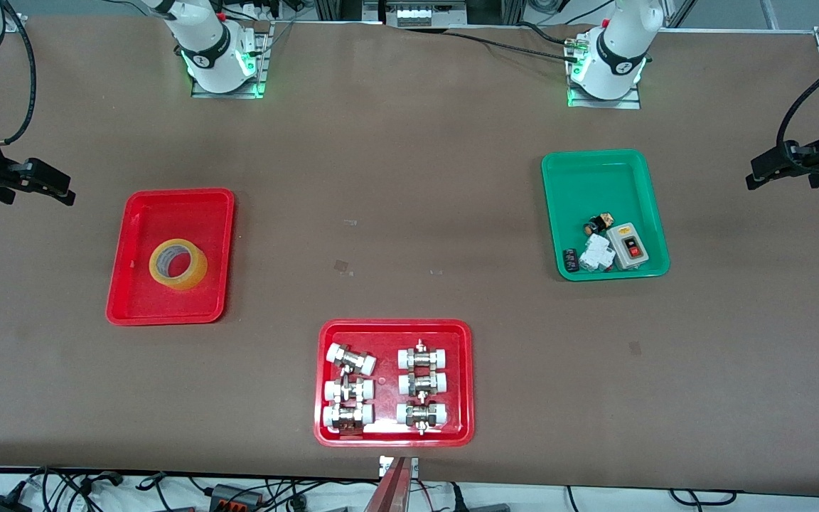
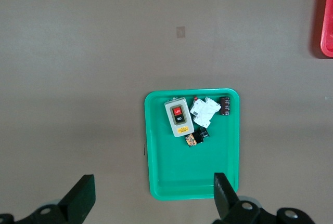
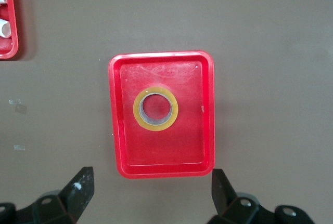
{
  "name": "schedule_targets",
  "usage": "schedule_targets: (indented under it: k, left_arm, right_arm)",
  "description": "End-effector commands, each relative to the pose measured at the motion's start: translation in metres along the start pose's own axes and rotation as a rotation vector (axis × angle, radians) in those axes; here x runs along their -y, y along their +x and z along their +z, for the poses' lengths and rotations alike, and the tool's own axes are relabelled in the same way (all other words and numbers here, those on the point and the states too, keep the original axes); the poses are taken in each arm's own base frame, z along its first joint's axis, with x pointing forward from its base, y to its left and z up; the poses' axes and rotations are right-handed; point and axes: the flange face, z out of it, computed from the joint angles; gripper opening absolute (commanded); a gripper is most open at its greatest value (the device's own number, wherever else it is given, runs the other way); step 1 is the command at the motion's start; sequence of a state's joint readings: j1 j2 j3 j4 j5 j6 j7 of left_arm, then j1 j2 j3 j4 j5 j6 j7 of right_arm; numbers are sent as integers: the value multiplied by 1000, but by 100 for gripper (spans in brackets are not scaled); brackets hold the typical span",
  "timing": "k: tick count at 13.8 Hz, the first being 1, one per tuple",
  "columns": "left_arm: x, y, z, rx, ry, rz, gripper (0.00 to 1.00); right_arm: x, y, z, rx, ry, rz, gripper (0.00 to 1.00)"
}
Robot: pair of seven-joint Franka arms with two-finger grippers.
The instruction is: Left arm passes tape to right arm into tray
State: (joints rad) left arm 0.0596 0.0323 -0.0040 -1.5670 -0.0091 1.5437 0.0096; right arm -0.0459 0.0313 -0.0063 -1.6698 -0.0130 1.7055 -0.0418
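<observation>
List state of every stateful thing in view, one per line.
tape: flat in the plain red tray, ungripped
left tool: open, empty, over the green tray
right tool: open, empty, above the plain red tray
fittings tray: holds six fittings
green tray: holds small electrical parts

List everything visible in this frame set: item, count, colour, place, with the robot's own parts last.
tape: one, yellowish clear, lying flat in the plain red tray.
plain red tray: one, red, toward the right arm's end of the table.
fittings tray: one, red, nearest the front camera, mid-table.
metal fittings: six, silver with white caps, in two columns in the fittings tray.
green tray: one, green, toward the left arm's end.
switch box: one, grey with red button, in the green tray among small electrical parts.
table: one, brown.
left gripper: black, open, over the green tray's edge, waiting.
right gripper: black, open, over the plain red tray.
</observation>
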Motion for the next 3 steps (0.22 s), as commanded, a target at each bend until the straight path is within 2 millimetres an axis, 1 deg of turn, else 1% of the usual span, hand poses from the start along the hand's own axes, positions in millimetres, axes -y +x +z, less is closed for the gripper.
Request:
schedule_targets:
  k: [1,3]
  left_arm:
    - [1,2,-6,6,3,22,100]
    - [1,2,-5,9,3,20,100]
  right_arm:
    - [2,-13,-4,18,-9,-18,100]
    - [2,-13,-4,14,-6,-17,100]
